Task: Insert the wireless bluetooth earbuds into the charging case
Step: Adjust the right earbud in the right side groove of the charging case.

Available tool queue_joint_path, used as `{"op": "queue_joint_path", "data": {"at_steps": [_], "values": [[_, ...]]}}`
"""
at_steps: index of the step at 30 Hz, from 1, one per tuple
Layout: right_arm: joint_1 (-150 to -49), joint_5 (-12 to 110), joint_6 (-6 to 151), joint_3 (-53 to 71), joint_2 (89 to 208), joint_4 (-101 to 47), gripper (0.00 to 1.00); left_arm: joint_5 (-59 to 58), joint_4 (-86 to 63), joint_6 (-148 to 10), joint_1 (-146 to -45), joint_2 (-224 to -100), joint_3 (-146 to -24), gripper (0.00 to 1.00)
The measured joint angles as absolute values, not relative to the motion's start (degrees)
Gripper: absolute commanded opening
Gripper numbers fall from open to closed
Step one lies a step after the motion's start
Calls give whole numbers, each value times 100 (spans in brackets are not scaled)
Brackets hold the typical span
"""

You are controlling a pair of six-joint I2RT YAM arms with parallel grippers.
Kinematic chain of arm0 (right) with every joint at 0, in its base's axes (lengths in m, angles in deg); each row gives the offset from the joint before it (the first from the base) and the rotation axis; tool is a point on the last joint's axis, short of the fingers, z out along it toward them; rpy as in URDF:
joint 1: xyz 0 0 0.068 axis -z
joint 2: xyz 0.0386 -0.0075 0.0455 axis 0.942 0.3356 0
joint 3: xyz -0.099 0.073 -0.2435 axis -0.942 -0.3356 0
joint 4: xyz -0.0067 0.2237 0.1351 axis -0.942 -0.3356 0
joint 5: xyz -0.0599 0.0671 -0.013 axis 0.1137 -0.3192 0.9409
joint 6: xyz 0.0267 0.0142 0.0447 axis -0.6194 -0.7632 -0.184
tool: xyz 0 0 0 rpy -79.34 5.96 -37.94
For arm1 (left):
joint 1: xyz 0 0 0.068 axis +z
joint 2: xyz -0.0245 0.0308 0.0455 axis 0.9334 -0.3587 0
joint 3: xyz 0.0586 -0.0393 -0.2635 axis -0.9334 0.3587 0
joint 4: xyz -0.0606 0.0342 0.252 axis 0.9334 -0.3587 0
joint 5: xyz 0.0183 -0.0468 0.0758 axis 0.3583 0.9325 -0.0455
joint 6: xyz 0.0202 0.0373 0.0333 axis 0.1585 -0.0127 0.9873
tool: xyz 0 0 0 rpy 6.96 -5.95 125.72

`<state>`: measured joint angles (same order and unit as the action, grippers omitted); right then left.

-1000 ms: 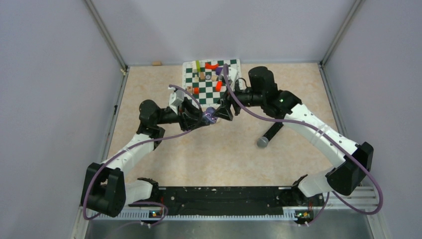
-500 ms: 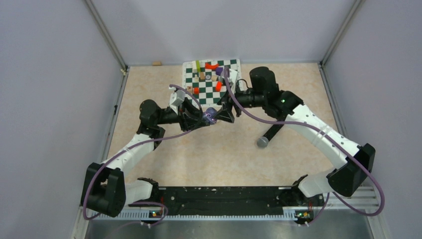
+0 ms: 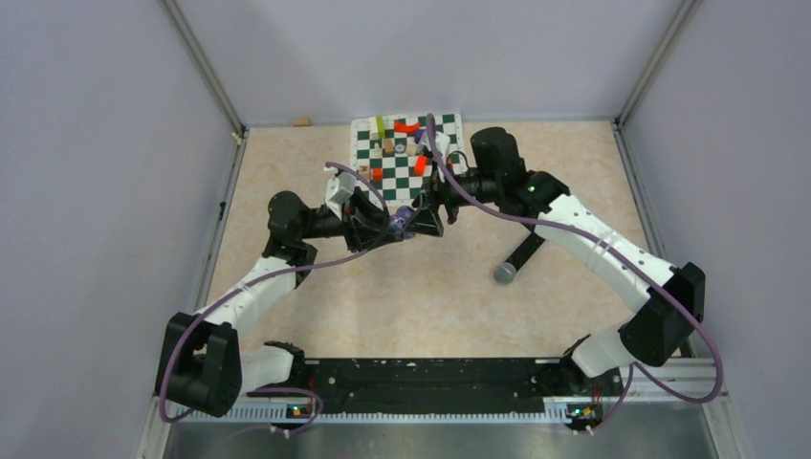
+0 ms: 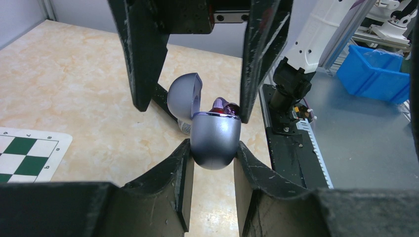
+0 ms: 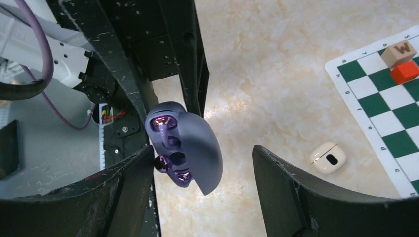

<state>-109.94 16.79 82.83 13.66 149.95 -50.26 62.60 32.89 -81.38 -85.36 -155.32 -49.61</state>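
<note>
My left gripper (image 4: 212, 145) is shut on the rounded body of the purple-grey charging case (image 4: 216, 138), held above the table with its lid hinged open. My right gripper (image 5: 202, 148) stands open, its two fingers well apart on either side of the case (image 5: 190, 143). One purple earbud (image 5: 163, 122) sits in a socket of the case. A second earbud (image 5: 162, 163) pokes out at the case's lower end, right against my right gripper's left finger. In the top view both grippers meet at the case (image 3: 404, 218) in mid-table.
A chessboard mat (image 3: 406, 153) with red and wooden pieces lies behind the grippers. A black microphone (image 3: 516, 260) lies to the right. A white earbud case (image 5: 327, 158) rests on the table near the mat's corner. A blue bin (image 4: 380, 69) stands beyond the table edge.
My right gripper's jaws have spread wider around the case, and the right arm has shifted slightly left. The left gripper and the case have stayed put.
</note>
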Motion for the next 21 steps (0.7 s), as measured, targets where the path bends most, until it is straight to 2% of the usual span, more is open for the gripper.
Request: {"op": "queue_joint_path", "data": {"at_steps": [21], "values": [[-10522, 645, 7134, 1054, 15139, -4433, 72, 6300, 3339, -8122, -8536, -15497, -4959, 0]]}}
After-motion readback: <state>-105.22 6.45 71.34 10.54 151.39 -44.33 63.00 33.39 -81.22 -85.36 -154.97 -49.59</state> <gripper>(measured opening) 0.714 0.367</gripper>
